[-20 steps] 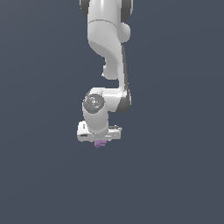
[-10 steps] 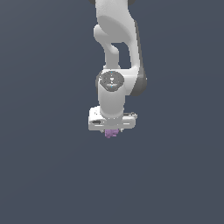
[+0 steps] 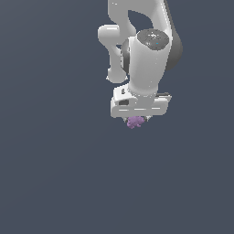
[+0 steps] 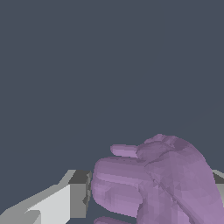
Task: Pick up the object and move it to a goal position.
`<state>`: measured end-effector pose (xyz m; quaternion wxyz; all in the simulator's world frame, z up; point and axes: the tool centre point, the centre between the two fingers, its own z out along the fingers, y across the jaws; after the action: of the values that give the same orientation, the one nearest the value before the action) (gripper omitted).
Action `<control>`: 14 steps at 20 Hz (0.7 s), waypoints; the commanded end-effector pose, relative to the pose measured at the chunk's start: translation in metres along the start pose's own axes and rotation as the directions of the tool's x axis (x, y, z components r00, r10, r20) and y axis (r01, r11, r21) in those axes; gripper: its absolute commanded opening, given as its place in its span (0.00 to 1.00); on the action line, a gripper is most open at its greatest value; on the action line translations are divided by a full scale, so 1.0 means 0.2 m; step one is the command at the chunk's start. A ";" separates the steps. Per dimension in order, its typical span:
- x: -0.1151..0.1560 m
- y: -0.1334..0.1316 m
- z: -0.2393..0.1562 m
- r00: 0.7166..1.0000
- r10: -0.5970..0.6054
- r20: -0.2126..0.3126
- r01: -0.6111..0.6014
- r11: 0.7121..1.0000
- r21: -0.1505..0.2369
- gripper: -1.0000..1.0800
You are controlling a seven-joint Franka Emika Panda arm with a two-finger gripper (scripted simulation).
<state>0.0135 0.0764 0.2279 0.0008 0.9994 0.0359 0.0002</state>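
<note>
Wrist view: the light-purple lumpy object (image 4: pixel 159 181) is filling the lower right of the frame, close to the camera. 1 grey-and-white finger (image 4: pixel 65 199) is showing at lower left, its dark pad pressing against the object's side. A sliver of the opposite finger is showing at the right edge, beyond the object. The gripper (image 4: pixel 148 192) is pinching the object between its 2 fingers. Behind it, only a plain dark blue-grey surface (image 4: pixel 87 65) is showing.

Exterior view: the gripper (image 3: pixel 136 119) is pointing downward, slightly right of frame center and just above mid-height. The object (image 3: pixel 135 122) is protruding beneath the white hand body as a small purple lump, much smaller than the hand. The fingers themselves are mostly hidden behind the hand body in this view. The white Panda arm (image 3: pixel 144 55) is rising from the hand toward the top edge of the frame, with a dark-capped joint at upper right. The same flat dark surface (image 3: pixel 55 173) is filling the remainder of the frame.
</note>
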 end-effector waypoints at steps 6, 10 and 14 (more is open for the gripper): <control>-0.05 -0.28 -0.36 1.000 0.000 0.001 0.000 1.000 0.000 0.00; -0.07 -0.40 -0.50 1.000 0.001 0.000 -0.001 1.000 0.000 0.00; -0.08 -0.47 -0.60 1.000 0.001 0.000 -0.001 1.000 0.001 0.00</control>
<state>-0.0077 0.1645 0.3408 0.0002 0.9993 0.0363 0.0008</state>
